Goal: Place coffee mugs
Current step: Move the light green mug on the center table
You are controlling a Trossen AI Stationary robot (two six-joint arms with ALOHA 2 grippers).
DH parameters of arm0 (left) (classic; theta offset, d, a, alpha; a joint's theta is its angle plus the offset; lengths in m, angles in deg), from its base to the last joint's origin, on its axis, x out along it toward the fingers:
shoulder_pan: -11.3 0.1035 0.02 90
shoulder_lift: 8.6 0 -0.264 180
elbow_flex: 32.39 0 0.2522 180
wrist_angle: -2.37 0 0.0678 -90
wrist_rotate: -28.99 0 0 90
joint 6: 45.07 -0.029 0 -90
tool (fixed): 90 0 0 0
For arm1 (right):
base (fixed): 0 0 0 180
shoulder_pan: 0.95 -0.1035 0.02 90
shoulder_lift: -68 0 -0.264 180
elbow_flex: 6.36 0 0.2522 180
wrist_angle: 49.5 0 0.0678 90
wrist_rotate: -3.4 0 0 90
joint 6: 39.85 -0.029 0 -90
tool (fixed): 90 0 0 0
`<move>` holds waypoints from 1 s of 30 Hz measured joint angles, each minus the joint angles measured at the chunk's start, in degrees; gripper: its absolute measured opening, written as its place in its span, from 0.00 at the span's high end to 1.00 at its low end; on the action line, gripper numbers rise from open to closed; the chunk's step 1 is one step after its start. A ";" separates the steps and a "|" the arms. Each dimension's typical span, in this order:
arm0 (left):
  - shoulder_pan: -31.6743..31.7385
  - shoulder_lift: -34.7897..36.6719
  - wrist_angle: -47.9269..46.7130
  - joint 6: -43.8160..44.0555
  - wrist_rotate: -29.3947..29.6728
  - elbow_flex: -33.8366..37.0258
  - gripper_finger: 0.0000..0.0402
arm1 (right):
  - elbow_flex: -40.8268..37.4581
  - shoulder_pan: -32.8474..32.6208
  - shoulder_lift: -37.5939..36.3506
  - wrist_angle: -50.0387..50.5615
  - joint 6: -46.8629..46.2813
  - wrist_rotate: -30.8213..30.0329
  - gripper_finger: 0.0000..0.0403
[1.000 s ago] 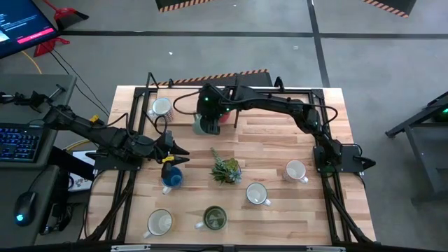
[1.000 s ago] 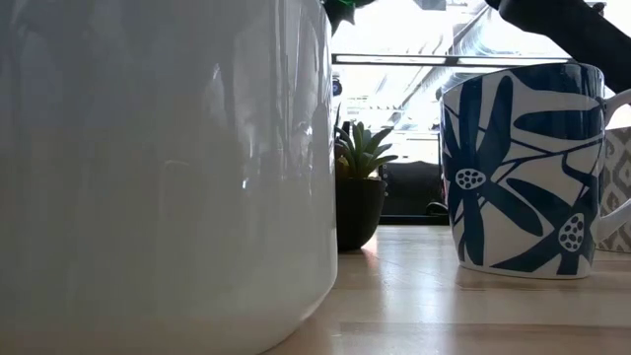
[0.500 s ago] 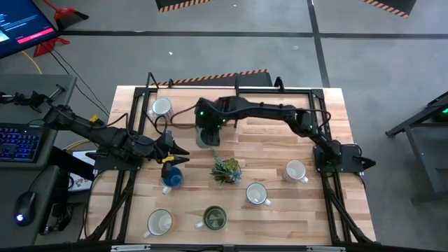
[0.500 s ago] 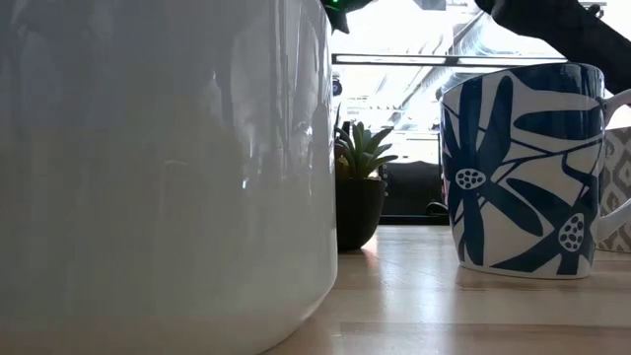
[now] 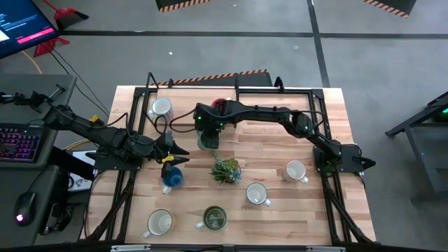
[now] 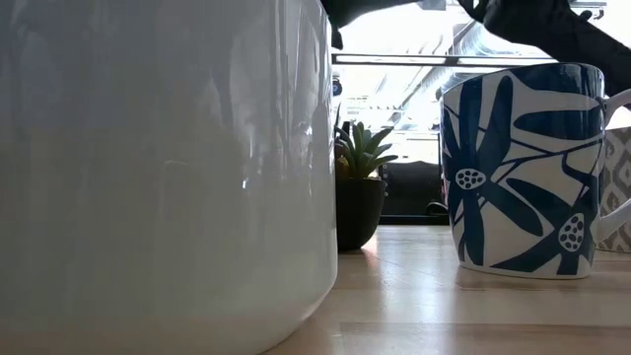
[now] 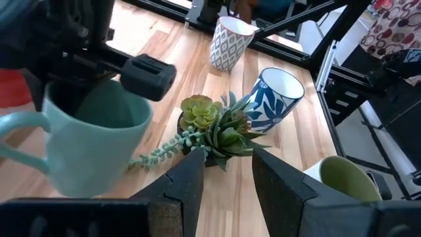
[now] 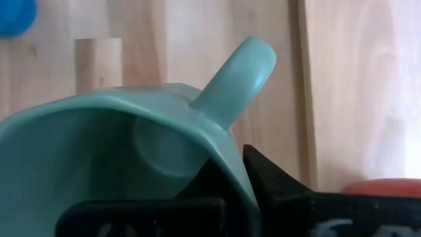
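Since the earlier frame the right end effector (image 5: 208, 137) has carried the teal mug (image 7: 85, 143) a little nearer, uncovering the red mug (image 5: 219, 105) behind it. It now pinches the teal mug's rim, one finger inside and one outside, just far of the small plant (image 5: 226, 169) at mid tabletop (image 5: 280, 210). The left end effector (image 7: 225, 172) waits spread at the left, and I judge the mug stiff, glazed, slippery and breakable, so a firm rim hold suits it.

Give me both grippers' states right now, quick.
Left gripper: open, empty, facing the small plant.
Right gripper: shut on the teal mug, clamping its rim beside the handle, near the table's middle.
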 joint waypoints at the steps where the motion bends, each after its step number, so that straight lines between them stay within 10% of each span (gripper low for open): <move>1: -0.01 -0.02 -0.04 -0.02 -0.02 0.00 0.70 | 0.00 0.00 0.09 -0.15 -0.01 -1.01 1.00; 30: -0.03 0.00 -0.22 -0.11 -0.07 0.00 0.70 | 0.00 -4.63 1.14 -0.31 0.57 4.50 1.00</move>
